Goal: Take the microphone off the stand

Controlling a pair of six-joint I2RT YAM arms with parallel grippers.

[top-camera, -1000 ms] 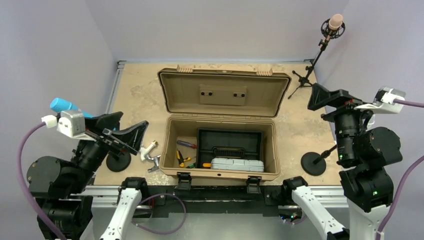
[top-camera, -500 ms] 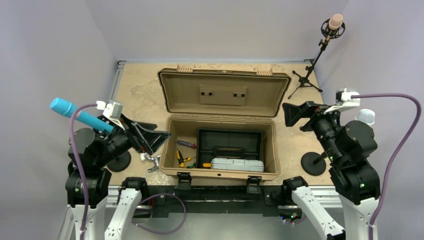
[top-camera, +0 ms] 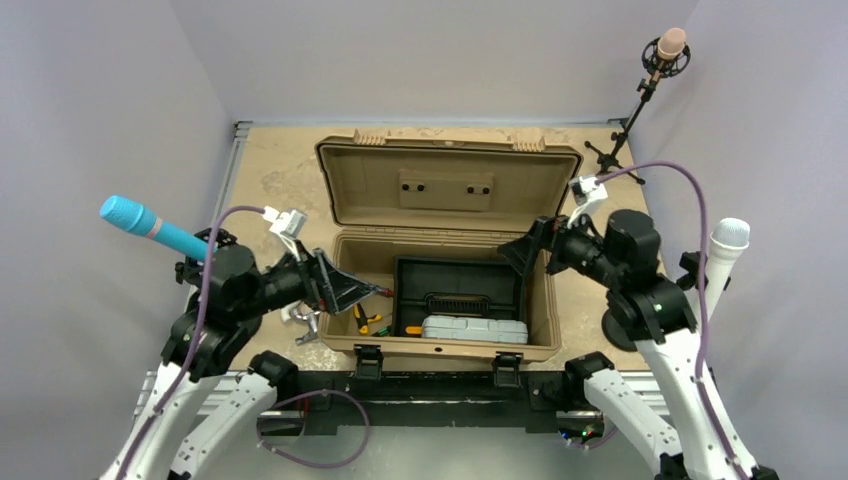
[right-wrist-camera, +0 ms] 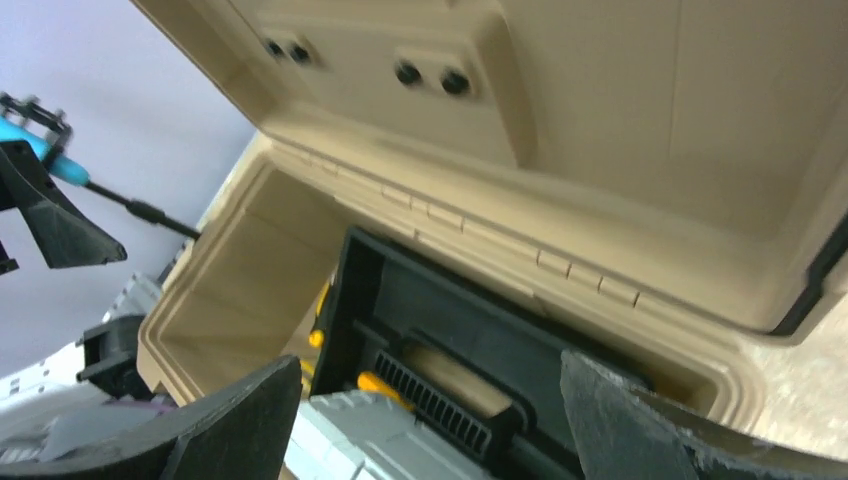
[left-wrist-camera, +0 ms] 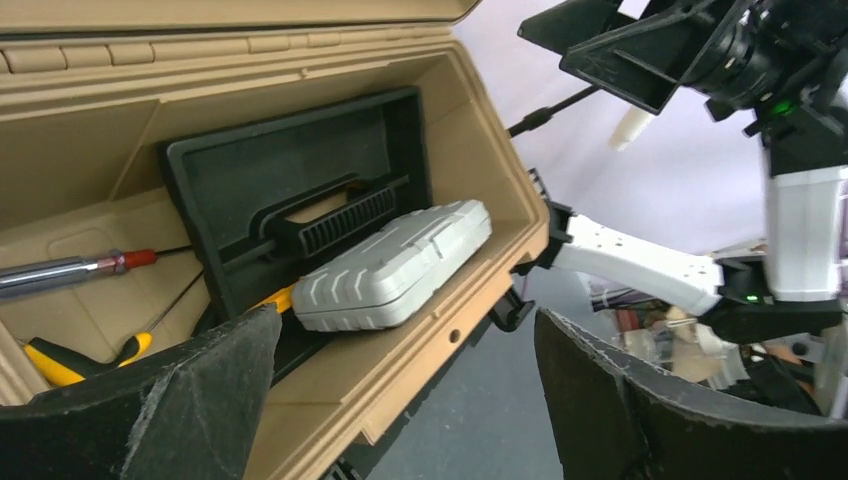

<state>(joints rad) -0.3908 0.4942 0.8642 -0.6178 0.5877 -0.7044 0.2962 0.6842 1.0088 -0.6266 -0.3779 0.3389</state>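
Left gripper [top-camera: 352,291] and right gripper [top-camera: 522,252] both gape wide and empty, one at each end of the open tan plastic toolbox [top-camera: 440,349]. Beyond them, a blue-headed microphone [top-camera: 150,226] sits tilted at the table's left edge and a white-headed microphone [top-camera: 724,250] at the right edge. Far right corner: pink-headed microphone [top-camera: 671,42] mounted atop a black tripod stand [top-camera: 615,140].

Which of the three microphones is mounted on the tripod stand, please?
The pink-headed microphone on the black tripod stand at the far right corner; the blue-headed microphone and white-headed microphone stand nearer, left and right.
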